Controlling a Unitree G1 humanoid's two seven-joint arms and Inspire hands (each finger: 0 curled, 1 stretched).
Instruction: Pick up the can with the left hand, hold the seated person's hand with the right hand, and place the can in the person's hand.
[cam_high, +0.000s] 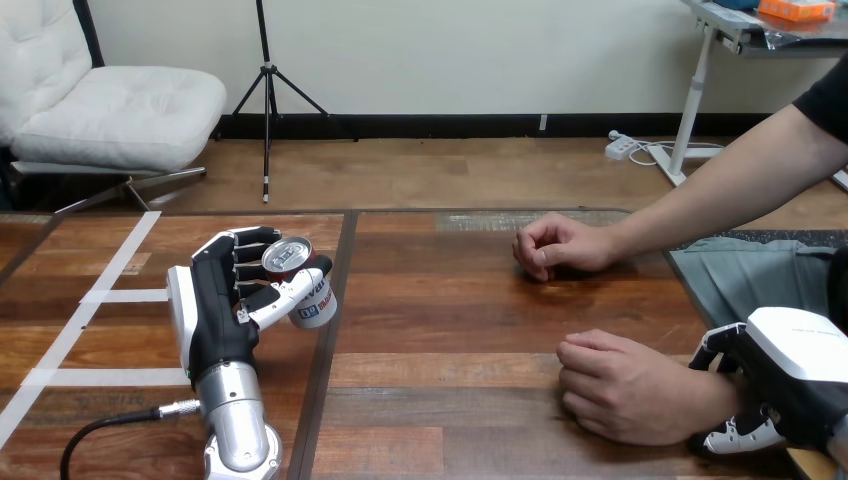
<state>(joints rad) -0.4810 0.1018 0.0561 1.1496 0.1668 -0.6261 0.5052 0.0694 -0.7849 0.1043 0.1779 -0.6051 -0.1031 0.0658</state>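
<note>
Head view: tilted silver-topped can (300, 281), red-and-white side, in left hand (213, 318).

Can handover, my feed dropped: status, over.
Left hand shut on can, tilted. Right hand curled round person's wrist. Person's near hand fisted on table, second hand beyond it.

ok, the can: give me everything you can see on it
The can is a small metal drink can with a silver lid and a label in red, white and blue. It looks undented, and whether it has been opened cannot be told. It is tilted, lid leaning up and to the view's left, base lower right. The left hand grips it, fingers wrapped behind and thumb across the front. It sits over the left part of the wooden table, beside a dark seam. Whether its base touches the wood is unclear.
</note>
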